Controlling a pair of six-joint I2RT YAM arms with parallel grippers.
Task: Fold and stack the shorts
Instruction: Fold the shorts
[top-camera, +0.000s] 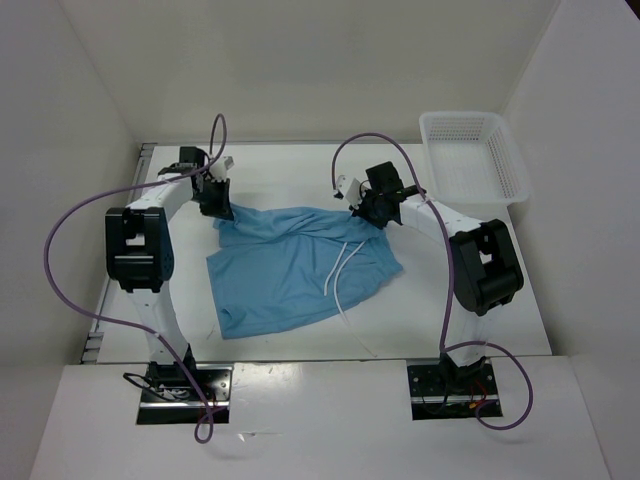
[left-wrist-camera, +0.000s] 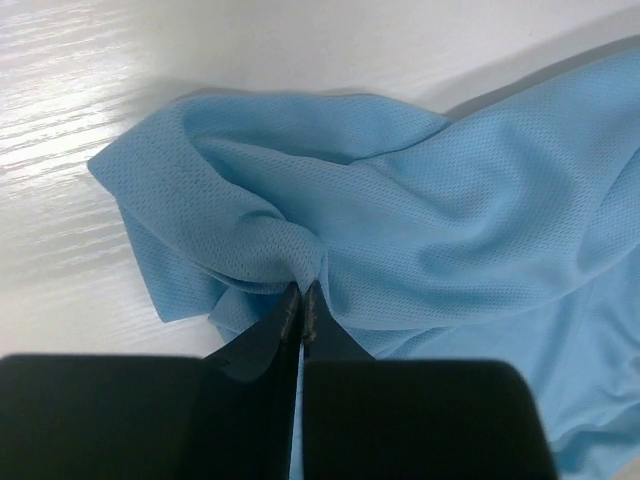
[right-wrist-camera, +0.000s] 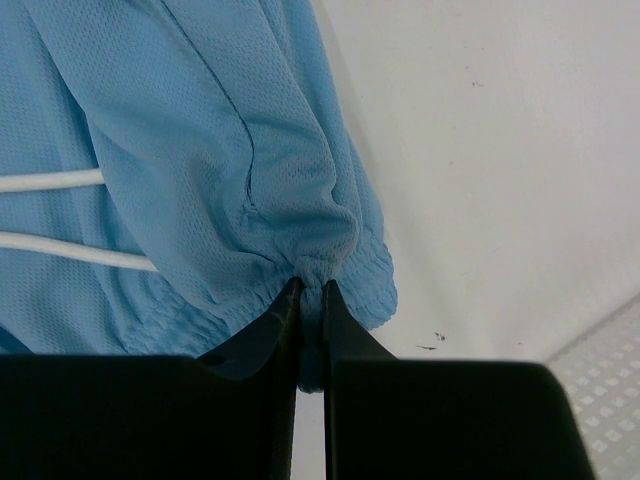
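From above, the shorts (top-camera: 290, 265) lie spread on the table (top-camera: 512, 317) with the drawstring (top-camera: 340, 275) trailing toward the near edge. The left gripper (top-camera: 215, 205) is at their far left corner, the right gripper (top-camera: 362, 212) at their far right corner, and a basket (top-camera: 470, 150) sits well apart at the far right. In the left wrist view, the jaws are closed on a bunched fold of cloth. In the right wrist view, the jaws pinch the gathered waistband (right-wrist-camera: 370, 290) near the drawstring.

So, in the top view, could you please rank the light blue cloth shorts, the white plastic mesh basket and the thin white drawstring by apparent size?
Largest: the shorts
Then: the basket
Smallest: the drawstring
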